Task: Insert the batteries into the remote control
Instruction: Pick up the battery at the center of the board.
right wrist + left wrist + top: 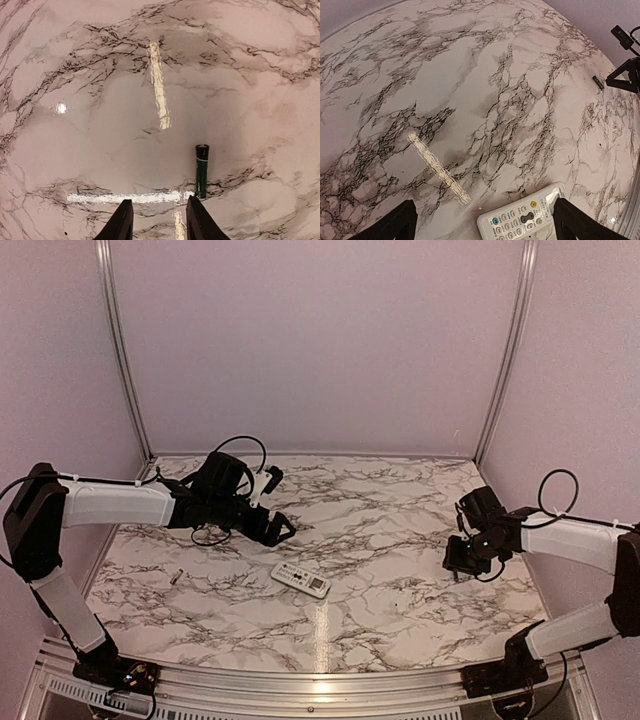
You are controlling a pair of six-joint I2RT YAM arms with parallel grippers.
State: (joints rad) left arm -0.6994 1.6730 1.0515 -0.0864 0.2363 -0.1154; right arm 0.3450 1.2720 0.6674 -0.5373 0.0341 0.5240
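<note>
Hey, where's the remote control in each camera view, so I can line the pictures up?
Top external: remote control lies mid-table, face up.
Left wrist: remote control at the bottom edge, right of centre, partly cut off.
Right wrist: not in view.
Shared landmark: the right gripper, seen in all three.

From above and behind we saw the whole worktop [400, 530]; both wrist cameras faced it closely, the left sharing the remote control [525, 220].
</note>
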